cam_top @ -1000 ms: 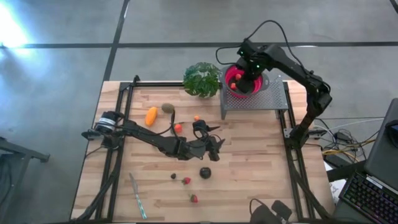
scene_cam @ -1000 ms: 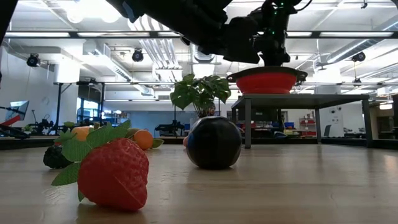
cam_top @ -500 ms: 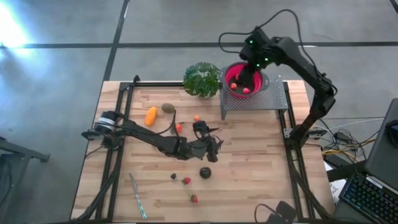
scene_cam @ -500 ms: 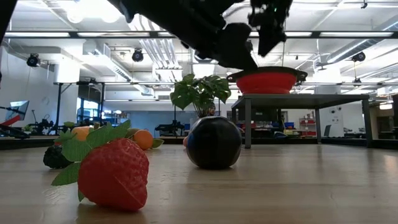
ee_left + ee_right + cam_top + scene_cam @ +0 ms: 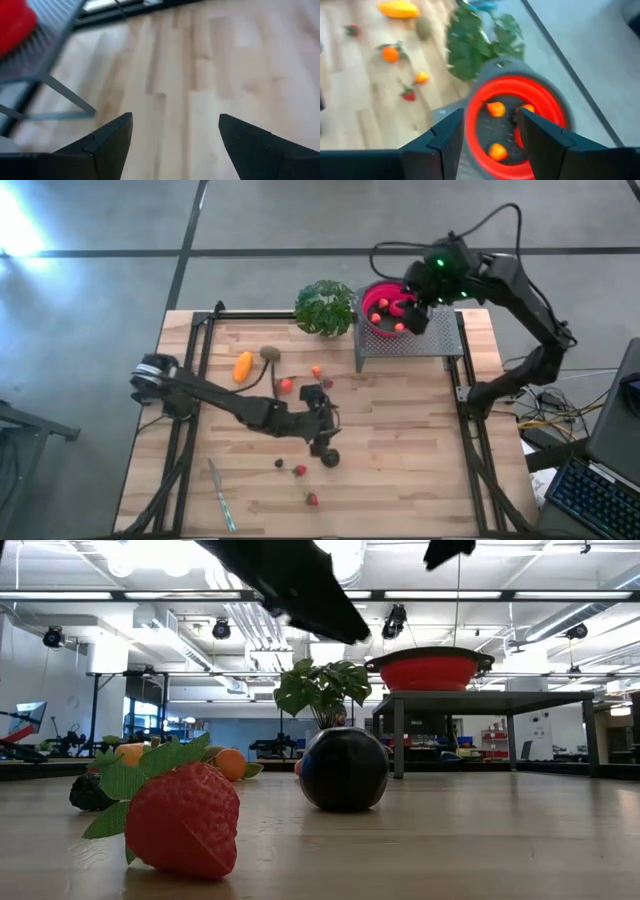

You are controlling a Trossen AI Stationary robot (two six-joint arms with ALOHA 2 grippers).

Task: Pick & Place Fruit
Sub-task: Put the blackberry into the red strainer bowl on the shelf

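My left gripper (image 5: 322, 442) hangs open above the table, close to the dark round fruit (image 5: 329, 457); in the low view that fruit (image 5: 344, 769) rests on the wood with nothing touching it. In the left wrist view, only bare wood shows between the fingers of the left gripper (image 5: 175, 145). My right gripper (image 5: 490, 145) is open above the red bowl (image 5: 517, 122), which holds several small fruits. It stands over the bowl's right rim in the high view (image 5: 415, 318). On the table lie strawberries (image 5: 300, 470), a yellow-orange piece (image 5: 243, 366), a kiwi (image 5: 269, 354) and small orange balls (image 5: 316, 370).
The red bowl (image 5: 388, 308) sits on a grey raised rack (image 5: 440, 340) at the table's far right. A leafy plant (image 5: 324, 307) stands left of the rack. A thin pale stick (image 5: 222, 495) lies near the near-left edge. A big strawberry (image 5: 185, 820) lies near the low camera.
My right gripper has risen out of the red bowl. My left gripper has moved toward the near edge, nearing the dark round fruit, and its arm has swung with it. No fruit on the table has moved.
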